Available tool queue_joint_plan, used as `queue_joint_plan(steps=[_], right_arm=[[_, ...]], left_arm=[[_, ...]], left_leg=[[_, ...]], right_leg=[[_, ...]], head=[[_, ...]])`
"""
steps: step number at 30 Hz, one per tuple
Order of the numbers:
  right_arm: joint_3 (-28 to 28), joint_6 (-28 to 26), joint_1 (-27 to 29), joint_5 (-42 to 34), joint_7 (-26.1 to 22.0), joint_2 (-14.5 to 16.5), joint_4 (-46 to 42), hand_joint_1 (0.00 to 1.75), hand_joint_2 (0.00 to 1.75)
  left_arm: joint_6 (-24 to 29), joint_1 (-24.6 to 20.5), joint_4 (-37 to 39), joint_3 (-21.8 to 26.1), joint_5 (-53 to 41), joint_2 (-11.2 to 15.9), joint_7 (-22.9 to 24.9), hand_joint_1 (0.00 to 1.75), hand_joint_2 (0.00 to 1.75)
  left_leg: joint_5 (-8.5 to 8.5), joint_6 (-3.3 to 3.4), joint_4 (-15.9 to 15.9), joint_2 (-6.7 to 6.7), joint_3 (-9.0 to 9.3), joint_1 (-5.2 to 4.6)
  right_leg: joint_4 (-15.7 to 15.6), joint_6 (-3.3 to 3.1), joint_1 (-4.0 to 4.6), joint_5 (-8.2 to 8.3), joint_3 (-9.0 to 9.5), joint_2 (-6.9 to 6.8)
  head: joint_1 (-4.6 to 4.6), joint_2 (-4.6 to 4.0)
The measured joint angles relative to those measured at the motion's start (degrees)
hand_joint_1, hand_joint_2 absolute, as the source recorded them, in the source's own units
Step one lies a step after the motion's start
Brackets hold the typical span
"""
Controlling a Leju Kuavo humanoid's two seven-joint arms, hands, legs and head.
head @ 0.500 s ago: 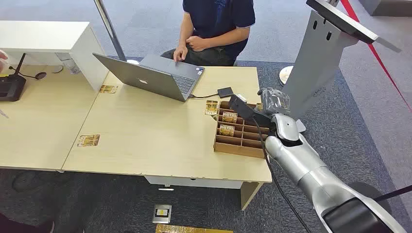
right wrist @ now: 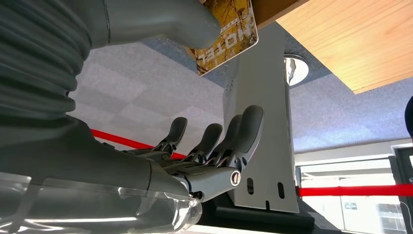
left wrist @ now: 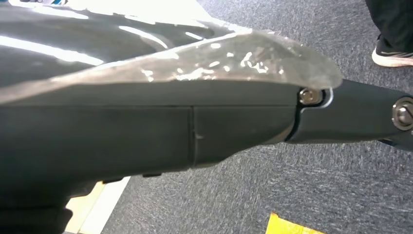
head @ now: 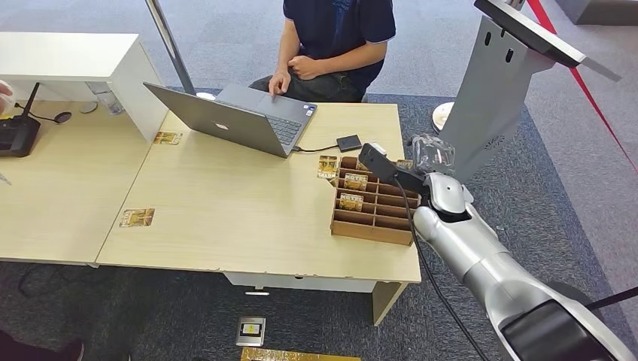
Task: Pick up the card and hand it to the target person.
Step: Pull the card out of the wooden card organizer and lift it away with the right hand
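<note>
A yellow-brown card printed HOTEL stands at the back right corner of the wooden compartment tray. In the right wrist view, the thumb of my right hand lies against that card, while the dark fingers are spread well away from it and hold nothing. In the head view, my right hand hovers at that same tray corner. More cards stand in the tray's compartments. The person sits across the table with a hand on the laptop.
An open grey laptop sits at the table's back, with a small black box cabled to it. Loose cards lie on the table. A grey stand rises just right of my hand. A second desk stands to the left.
My right hand has shifted slightly to the right, towards the tray's back right corner. The person and the table's objects have not moved.
</note>
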Motion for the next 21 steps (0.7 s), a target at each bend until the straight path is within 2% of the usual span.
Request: queue_joint_plan(steps=[15,21], right_arm=[[0.4,0.2,0.2,-1.6,-0.1,0.2,0.4,0.68,1.75],[0.5,0.2,0.2,-1.7,-0.1,0.2,1.2,0.73,1.75]], left_arm=[[0.0,0.0,0.0,0.0,0.2,0.0,-0.2,0.0,0.0],[0.0,0.0,0.0,0.0,0.4,0.0,-0.1,0.0,0.0]], left_leg=[[0.0,0.0,0.0,0.0,0.0,0.0],[0.0,0.0,0.0,0.0,0.0,0.0]], right_leg=[[0.0,0.0,0.0,0.0,0.0,0.0],[0.0,0.0,0.0,0.0,-0.01,0.0]], head=[[0.01,0.0],[0.0,0.0]])
